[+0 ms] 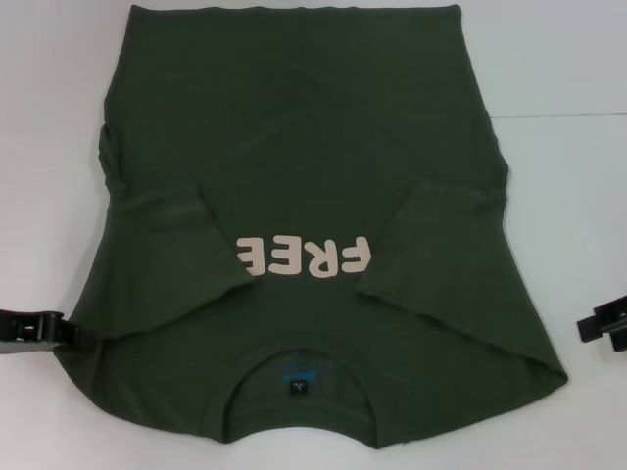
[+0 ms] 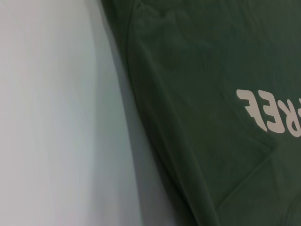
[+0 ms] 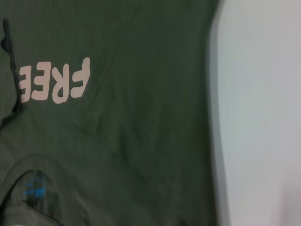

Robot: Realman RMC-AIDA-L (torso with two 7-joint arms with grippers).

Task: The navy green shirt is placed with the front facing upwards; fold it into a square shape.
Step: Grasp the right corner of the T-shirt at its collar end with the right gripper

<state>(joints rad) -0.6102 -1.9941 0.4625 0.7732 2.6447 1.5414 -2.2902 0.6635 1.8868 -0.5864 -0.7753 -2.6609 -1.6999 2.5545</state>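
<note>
Shirt [image 1: 313, 157] lies flat on the white table [image 1: 568, 69], front up, collar [image 1: 299, 377] at the near edge and hem at the far edge, so its long axis runs straight away from the robot. Both sleeves are already folded in over the chest, the left sleeve [image 1: 186, 245] and right sleeve [image 1: 431, 255] flanking the "FREE" lettering [image 1: 304, 257], which reads upside down from the head view.

Left gripper [image 1: 34, 328] sits low at the table's left side, right against the shirt's near left edge by the shoulder. Right gripper [image 1: 605, 323] is moving above the table at the right side, a little apart from the cloth's near right corner. I cannot tell how far either one is parted, or whether the left has any cloth (neither wrist view shows fingers, only shirt and table).

What seems left is a lengthwise fold, collar end toward hem or hem toward collar. For that, the shirt lies inward of each gripper, and the near corners are closest: left is nearer its edge than right
</note>
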